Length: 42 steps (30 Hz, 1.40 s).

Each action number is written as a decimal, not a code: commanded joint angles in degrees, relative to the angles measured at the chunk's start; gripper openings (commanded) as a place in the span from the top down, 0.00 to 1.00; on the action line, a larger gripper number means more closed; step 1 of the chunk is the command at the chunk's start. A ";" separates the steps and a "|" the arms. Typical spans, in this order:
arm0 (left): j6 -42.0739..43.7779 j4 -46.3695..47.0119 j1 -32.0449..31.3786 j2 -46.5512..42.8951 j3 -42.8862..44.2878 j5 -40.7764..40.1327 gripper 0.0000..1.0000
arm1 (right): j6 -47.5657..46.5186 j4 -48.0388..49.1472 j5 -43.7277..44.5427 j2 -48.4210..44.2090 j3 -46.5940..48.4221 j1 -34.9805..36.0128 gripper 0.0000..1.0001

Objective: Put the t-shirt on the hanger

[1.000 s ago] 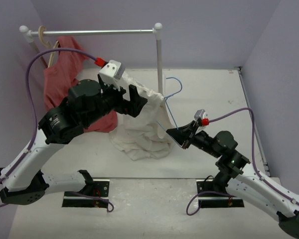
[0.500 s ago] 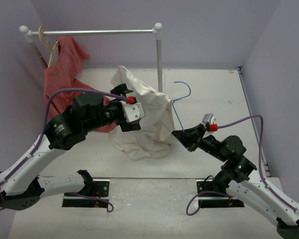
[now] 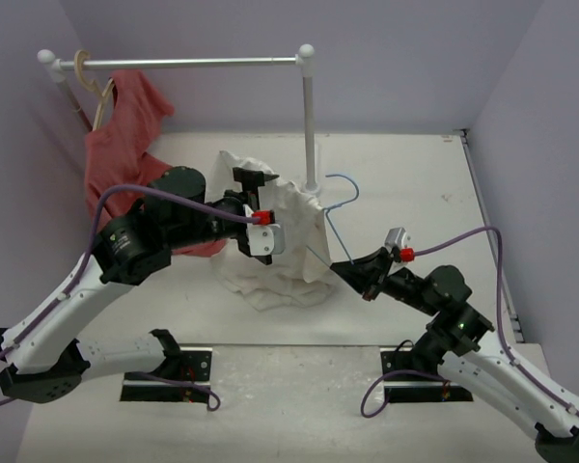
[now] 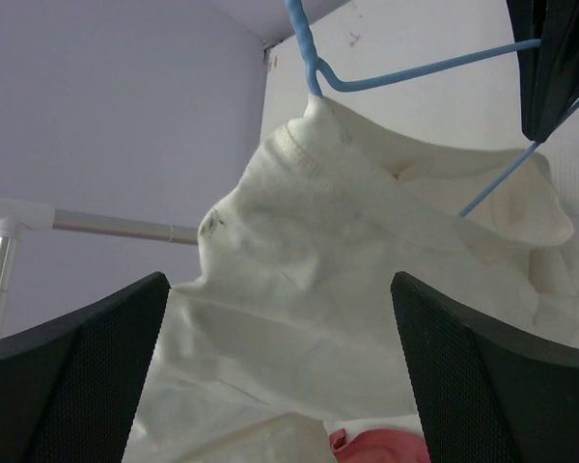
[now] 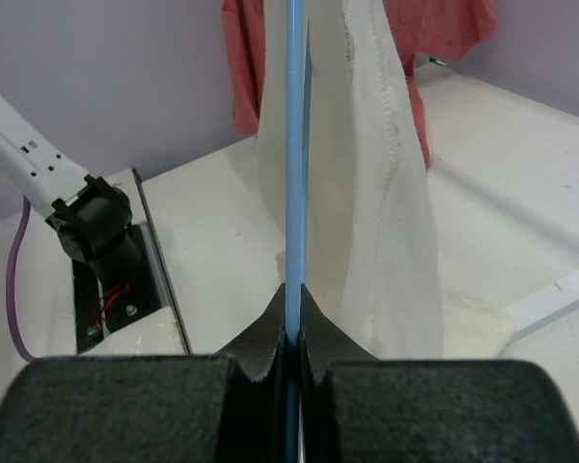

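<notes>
Nearest, the right hand is closed tight on the thin blue wire of the hanger and holds it up over the table. The t-shirt hangs from the hanger with its collar around the base of the hook, and its lower part lies in a heap on the table. It seems the hanger end beside the right hand is bare, but the folds hide much.

In front of the shirt, the left hand is wide open and holds nothing, facing the cloth. It should pinch only cloth near the shoulder seam, not the wire, and draw it over the bare end. The right hand should hold the wire firm and level meanwhile.
</notes>
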 commanded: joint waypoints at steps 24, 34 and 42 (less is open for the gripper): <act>1.43 -3.17 -1.36 4.59 0.50 1.19 0.54 | -4.50 2.38 -4.38 -1.34 2.90 -0.04 1.00; -5.81 -1.31 -1.36 3.05 -0.40 7.96 1.00 | -5.14 2.92 -7.56 2.04 6.54 0.00 1.00; -24.71 12.43 -1.36 -3.61 -13.09 -18.51 1.00 | -1.75 0.20 7.42 5.61 8.89 -0.09 0.04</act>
